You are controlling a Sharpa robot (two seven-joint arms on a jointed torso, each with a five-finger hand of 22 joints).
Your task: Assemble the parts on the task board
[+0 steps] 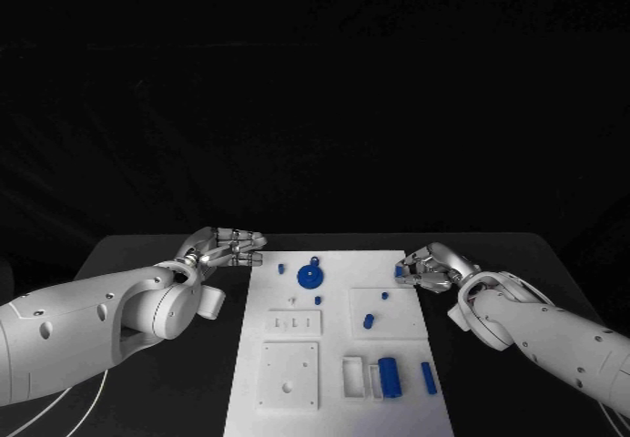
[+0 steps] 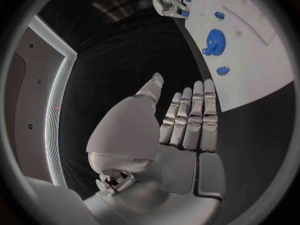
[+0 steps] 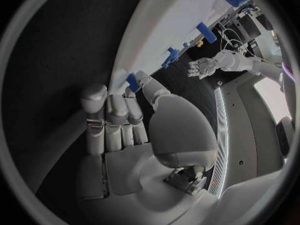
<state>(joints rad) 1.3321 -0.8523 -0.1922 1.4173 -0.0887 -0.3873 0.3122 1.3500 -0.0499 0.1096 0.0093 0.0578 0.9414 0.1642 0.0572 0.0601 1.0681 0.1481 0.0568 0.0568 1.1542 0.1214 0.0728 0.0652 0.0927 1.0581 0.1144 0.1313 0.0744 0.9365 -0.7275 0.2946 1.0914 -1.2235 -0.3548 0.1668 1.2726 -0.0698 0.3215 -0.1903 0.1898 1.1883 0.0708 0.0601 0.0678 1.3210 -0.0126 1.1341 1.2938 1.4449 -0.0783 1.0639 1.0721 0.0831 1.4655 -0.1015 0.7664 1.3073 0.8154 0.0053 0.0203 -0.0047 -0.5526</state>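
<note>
The white task board point(image 1: 335, 401) lies in the middle of the black table. A blue gear point(image 1: 309, 276) and a small blue peg point(image 1: 281, 269) sit near its far end. Other small blue parts point(image 1: 369, 320) lie mid-board, and a blue cylinder point(image 1: 389, 375) and a blue bar point(image 1: 428, 377) lie near the front. My right hand point(image 1: 431, 267) is at the board's far right edge, pinching a small blue part point(image 3: 132, 82) between thumb and a finger. My left hand point(image 1: 223, 248) hovers left of the board's far corner, fingers straight and holding nothing. The gear point(image 2: 214, 39) lies beyond its fingertips.
White raised plates point(image 1: 290, 373) and a white open slot block point(image 1: 353, 376) stand on the board's near half. Bare black table point(image 1: 525, 255) runs along both sides of the board. A white cable point(image 1: 79, 401) trails under my left arm.
</note>
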